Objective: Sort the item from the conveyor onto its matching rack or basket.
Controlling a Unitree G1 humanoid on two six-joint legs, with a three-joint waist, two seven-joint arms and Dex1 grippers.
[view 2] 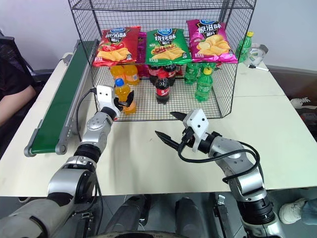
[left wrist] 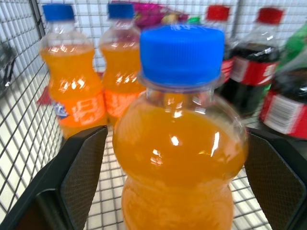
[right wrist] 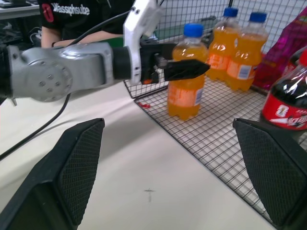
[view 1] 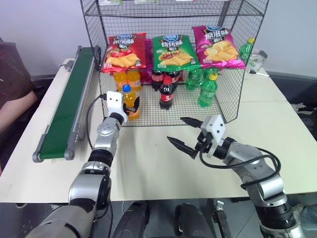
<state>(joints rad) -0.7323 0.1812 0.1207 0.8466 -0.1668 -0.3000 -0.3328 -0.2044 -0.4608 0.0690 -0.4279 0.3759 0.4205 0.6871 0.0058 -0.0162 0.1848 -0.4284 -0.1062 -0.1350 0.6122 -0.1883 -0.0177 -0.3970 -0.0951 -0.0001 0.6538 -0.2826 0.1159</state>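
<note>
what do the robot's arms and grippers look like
Both arms are silver-grey metal segments with black joint rings and loose black cables. Each wrist carries a white boxy camera housing. The left gripper and right gripper have two black pointed fingers; the pads are finely cross-hatched.

My two head cameras look down over the table at the wire rack; my left wrist camera sits close behind the orange bottle, which my right wrist camera views from the side
</note>
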